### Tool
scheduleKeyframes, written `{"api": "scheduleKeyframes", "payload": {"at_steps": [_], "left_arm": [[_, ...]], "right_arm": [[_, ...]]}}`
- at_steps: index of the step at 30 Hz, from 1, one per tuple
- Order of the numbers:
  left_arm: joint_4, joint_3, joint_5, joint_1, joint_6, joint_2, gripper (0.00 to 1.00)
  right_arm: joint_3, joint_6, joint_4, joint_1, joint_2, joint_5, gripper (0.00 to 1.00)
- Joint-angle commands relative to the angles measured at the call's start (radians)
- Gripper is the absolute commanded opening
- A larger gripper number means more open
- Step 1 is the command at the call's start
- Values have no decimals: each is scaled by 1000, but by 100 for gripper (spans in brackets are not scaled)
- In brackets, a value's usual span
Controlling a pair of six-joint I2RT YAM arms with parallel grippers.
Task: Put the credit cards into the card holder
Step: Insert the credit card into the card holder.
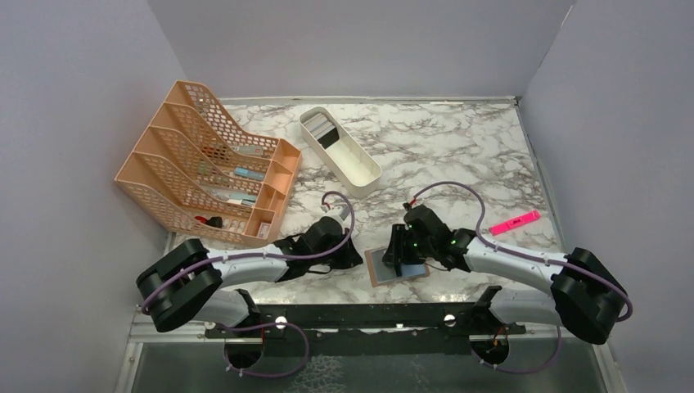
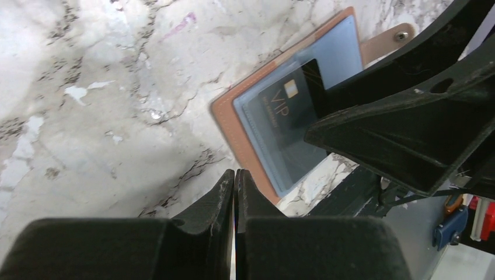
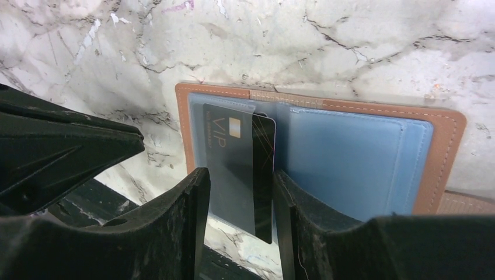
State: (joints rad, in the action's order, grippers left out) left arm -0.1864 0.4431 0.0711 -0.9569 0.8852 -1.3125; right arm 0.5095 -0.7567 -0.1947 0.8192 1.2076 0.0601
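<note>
Tan leather flat on the marble table (image 1: 458,155): card holder (image 1: 376,268) opened out directly under the right pincer (image 1: 401,255). Left pincer (image 1: 353,255) parked just beside that one, off the holder's edge rather than over it, seemingly to stay clear of the insertion. Far ahead of both pincers, well apart from the action, white tray (image 1: 360,176) with more credit cards (image 1: 322,131) waiting inside. Over to the left wrist: left pincer pressed together, tips meeting, nothing between them. Ahead and to the right of those tips, the holder again, with a dark card (image 2: 286,116) lettered VIP lying partly under a clear sleeve (image 2: 248,116). Right pincer looming over the card's far side. Snap tab (image 2: 388,41) thrown outward past the holder's far edge, a fair reason for the leather staying splayed and the pocket mouth reachable. Now the right wrist: fingers (image 3: 187,233) spread, one on either side of the dark card, straddling it. No squeeze to be made out; pad contact with the card's edges impossible to tell. Straight below the pincer, most of the card tucked beneath the sleeve, one bare dark strip left outside, hard by one finger. Spread like this, probably, to let the card settle flat or to nudge it deeper. Not fully seated, by the look of it.
</note>
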Motion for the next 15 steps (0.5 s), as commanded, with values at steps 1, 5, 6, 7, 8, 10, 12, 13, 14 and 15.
{"api": "scheduleKeyframes", "payload": {"at_steps": [1,5,6,7,8,10,12,13,14,15], "left_arm": [[-117,33,74,-3,-24,-42,7],[-132,63,92,-3,-46,-92,7],[-139,67,94,-3,-49,-102,7],[-143,72,94,-3,-52,-113,7],[-144,75,94,-3,-53,-124,7],[-143,79,89,-3,-52,-143,7],[-139,75,77,-3,-43,-154,7],[-132,72,67,-3,-38,-157,7],[-123,70,58,-3,-36,-163,7],[-107,73,47,-3,-36,-167,6]], "right_arm": [[28,17,-41,6,-19,-54,47],[20,13,-34,6,-28,-61,45],[20,13,-38,6,-28,-68,46],[24,13,-50,6,-28,-82,46],[27,14,-58,6,-29,-92,47],[20,20,-51,6,-35,-89,47],[12,22,-24,6,-36,-56,47],[7,20,-12,6,-31,-47,47],[2,19,0,6,-25,-39,47],[-2,16,14,6,-19,-31,47]]}}
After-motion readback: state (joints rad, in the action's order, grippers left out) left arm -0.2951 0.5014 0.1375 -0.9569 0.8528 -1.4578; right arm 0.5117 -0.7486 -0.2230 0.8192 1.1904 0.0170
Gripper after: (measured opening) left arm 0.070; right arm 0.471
